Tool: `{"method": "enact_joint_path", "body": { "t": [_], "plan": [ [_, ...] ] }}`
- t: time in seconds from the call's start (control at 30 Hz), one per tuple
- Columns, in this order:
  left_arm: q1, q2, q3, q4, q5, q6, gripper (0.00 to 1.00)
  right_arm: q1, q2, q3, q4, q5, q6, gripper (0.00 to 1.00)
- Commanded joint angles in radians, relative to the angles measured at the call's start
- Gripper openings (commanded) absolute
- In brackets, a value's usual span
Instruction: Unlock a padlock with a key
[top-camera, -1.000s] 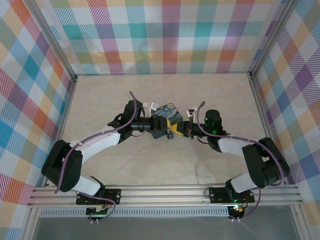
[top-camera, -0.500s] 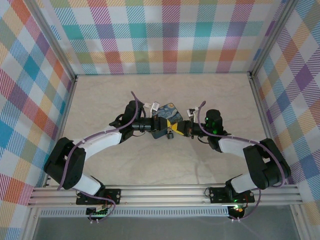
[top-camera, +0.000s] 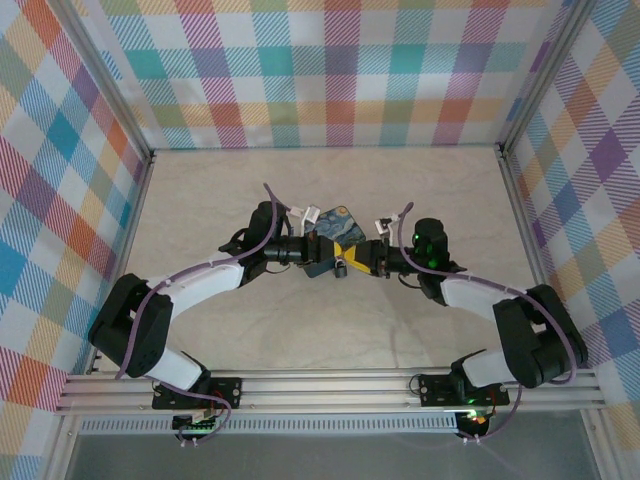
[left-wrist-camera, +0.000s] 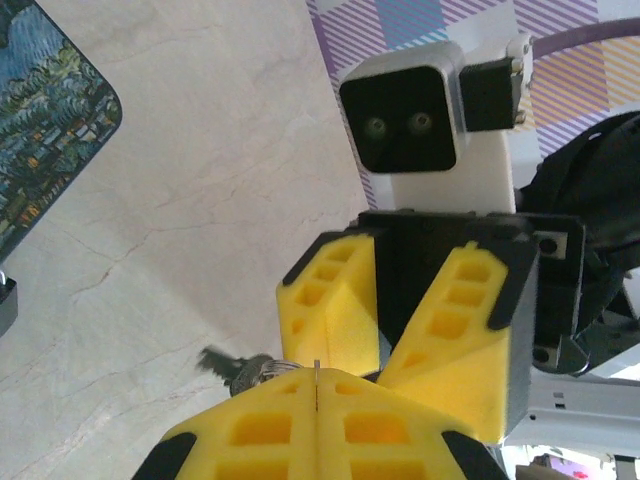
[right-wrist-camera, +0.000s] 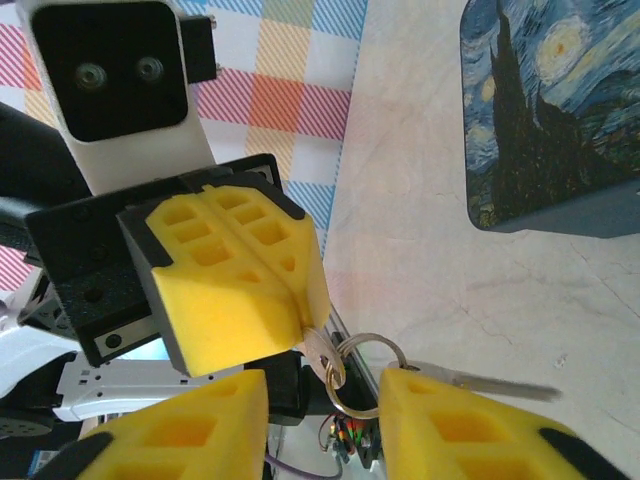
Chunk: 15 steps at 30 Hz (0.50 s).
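Note:
My left gripper (top-camera: 328, 256) is shut on the key (right-wrist-camera: 322, 355), a slim silvery blade pinched between its yellow fingertips (right-wrist-camera: 230, 290). In the left wrist view the key (left-wrist-camera: 315, 368) shows only as a thin edge in the gripper (left-wrist-camera: 315, 400). A key ring (right-wrist-camera: 365, 375) hangs from it with a second, blurred key (right-wrist-camera: 490, 380) dangling. My right gripper (right-wrist-camera: 325, 430) is open, tip to tip with the left one (top-camera: 352, 262), its fingers on either side of the ring. I can make out the small grey padlock just in front of the tin.
The blue-yellow painted tin (top-camera: 338, 225) lies flat on the marble tabletop just behind both grippers, also in the wrist views (left-wrist-camera: 40, 130) (right-wrist-camera: 550, 110). Plaid walls (top-camera: 60, 180) enclose the table on three sides. Bare tabletop (top-camera: 330, 330) lies between grippers and arm bases.
Hardly anything: both grippers stay tip to tip in front of the tin. The right arm's forearm has shifted slightly.

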Motion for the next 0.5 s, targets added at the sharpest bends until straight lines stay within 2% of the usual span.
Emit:
{"method": "enact_joint_path", "body": {
  "t": [0.0,0.13,0.37,0.47],
  "plan": [
    [0.008,-0.006,-0.016,0.04,0.047,0.012,0.0,-0.03,-0.031,0.019,-0.045,-0.041,-0.074,0.39],
    [0.008,-0.003,-0.017,0.05,0.062,0.007,0.0,-0.027,-0.018,0.041,-0.02,-0.065,-0.075,0.41],
    [0.008,0.013,-0.012,0.081,0.078,-0.013,0.0,-0.023,0.036,0.043,0.106,-0.098,-0.04,0.37],
    [0.008,0.018,-0.01,0.093,0.086,-0.019,0.0,-0.018,0.043,0.045,0.104,-0.098,-0.047,0.37]
  ]
}}
